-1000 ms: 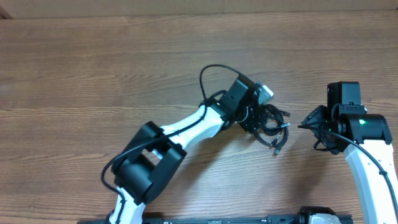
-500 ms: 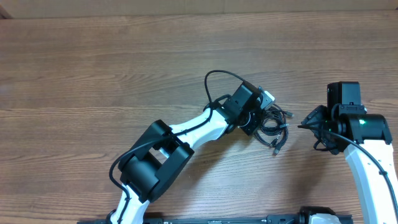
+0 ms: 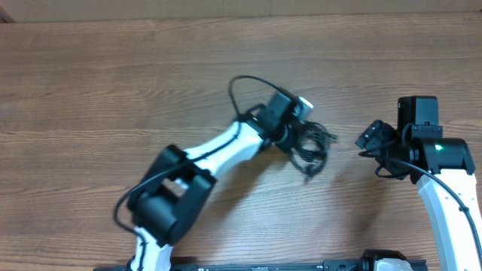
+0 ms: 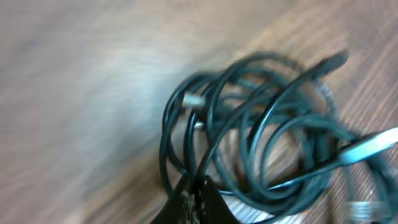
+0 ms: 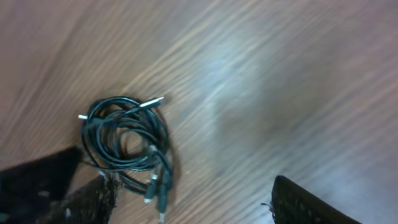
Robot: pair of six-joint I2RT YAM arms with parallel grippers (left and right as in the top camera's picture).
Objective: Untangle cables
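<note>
Overhead: wood table, two arms, two grippers, one tangled bundle of cables lying mid-table, right of centre. The left arm reaches in from the bottom left, and the left gripper sits on the bundle's left edge, jaws together on it. A thick arm cable loops up behind its wrist (not part of the tangle). The right gripper hangs just right of the bundle without touching it, with bare table between, jaws apart; the right arm is behind it. Compared with a second ago, the bundle has shifted left with the left arm, the left jaws have gone from apart to clamped, and the right gripper head has turned. Left wrist (blurred): cables fill the middle as overlapping loops; the left gripper at the bottom edge is pinched shut on a strand. Right wrist: cables coiled at lower left on the table, two bright metal tips on top, dark plug ends trailing below; the right gripper has its fingers spread wide, nothing held. Cord count cannot be told.
</note>
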